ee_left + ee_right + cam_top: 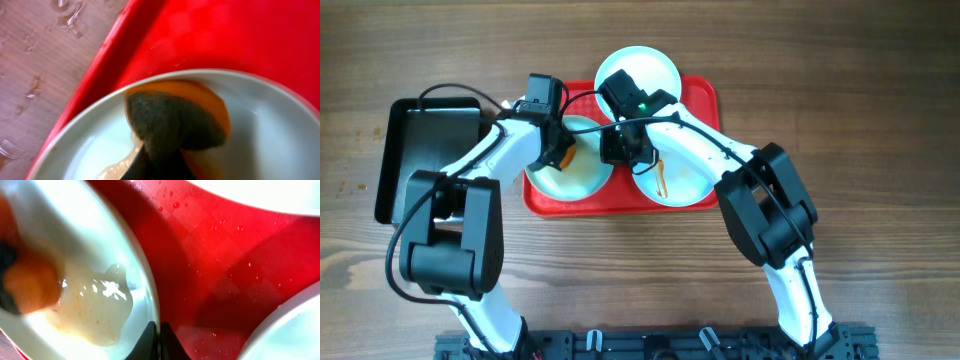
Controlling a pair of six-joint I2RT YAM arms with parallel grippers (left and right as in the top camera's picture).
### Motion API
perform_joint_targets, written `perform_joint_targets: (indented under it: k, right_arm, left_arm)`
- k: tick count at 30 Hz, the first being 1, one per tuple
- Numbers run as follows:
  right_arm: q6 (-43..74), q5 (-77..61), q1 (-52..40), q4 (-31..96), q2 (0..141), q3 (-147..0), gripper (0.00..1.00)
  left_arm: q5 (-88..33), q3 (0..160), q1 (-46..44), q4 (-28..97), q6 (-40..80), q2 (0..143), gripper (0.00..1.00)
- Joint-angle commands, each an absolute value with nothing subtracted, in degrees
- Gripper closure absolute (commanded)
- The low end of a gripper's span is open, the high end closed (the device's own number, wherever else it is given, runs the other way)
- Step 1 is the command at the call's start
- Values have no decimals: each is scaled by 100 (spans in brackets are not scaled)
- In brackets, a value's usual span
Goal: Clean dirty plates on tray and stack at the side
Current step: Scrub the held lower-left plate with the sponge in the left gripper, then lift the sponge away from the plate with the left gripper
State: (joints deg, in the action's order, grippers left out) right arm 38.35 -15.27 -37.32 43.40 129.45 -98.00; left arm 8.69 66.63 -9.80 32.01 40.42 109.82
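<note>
Sponge (175,120), clamped in your left gripper (151,167), sits on the left plate (270,130) inside the tray (225,30). Right wrist: your right gripper (160,342) is narrow, pinching that plate's rim; foam (100,305) pools beside it. Overhead: the right plate (685,180) shows a brown streak (662,178), and the rear plate (660,62) looks clean. Judged early: scrubbing is underway, nothing stacked on the desk (850,90).

You're holding an orange sponge (567,154) in the left gripper (559,150), pressing on the plate (585,180) beneath; the right gripper (620,147) is sitting just beside.
</note>
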Motion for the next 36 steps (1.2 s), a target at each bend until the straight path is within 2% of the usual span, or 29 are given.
perform_joint_targets:
  k: [1,3,5,7,10,13,19,21,25,28,33,35,36]
  right_arm:
    - [3835,-1643,-3763,4379,13181,-9769,96]
    - [3835,-1643,-3763,4377,13181,-9769,96]
    - [3813,-1667,-3763,4386,13181,-9769,96]
    - [3791,-1684,-3763,4386,13181,-9769,96]
    - [3793,-1686,-3763,4359,13181,-9769,96]
    - [3789,-1686,-3763,4362,13181,-9769,96]
    - [3769,-1686,-3763,4357,13181,-9769,96]
    - [3769,-1684,-3763,4353,13181,-9769,96]
    - [3752,-1684,-3756,4357,13181,-9769,96]
    - [3754,-1686,-3728,4355,13181,-9769,96]
    - [3767,-1592,-3730,4244,13181,-9769,95]
    - [3767,-1435,-3771,4134,13181,-9767,91]
    - [3771,-1352,-3800,4115,13181,-9758,84]
  left_arm:
    - [1170,6392,-913,4246,4285,11277,96]
    - [742,6394,-910,4604,3887,11275,96]
    - [-657,6401,-910,4633,2314,11275,96]
    - [-1935,6403,-910,4689,1249,11275,96]
    - [-2641,6403,-910,4788,617,11275,96]
    - [-2392,6604,-781,4759,996,11271,96]
    - [73,6980,-340,3778,3551,10962,96]
    - [54,7100,-342,3846,3562,10906,96]
    - [-812,7760,-268,4711,3474,10438,96]
    - [-812,8195,-209,5315,3472,9797,96]
    - [-537,8197,-110,5411,3301,9277,96]
    - [-401,8197,-34,5402,3306,9292,96]
    - [-395,8197,27,5360,3306,9292,96]
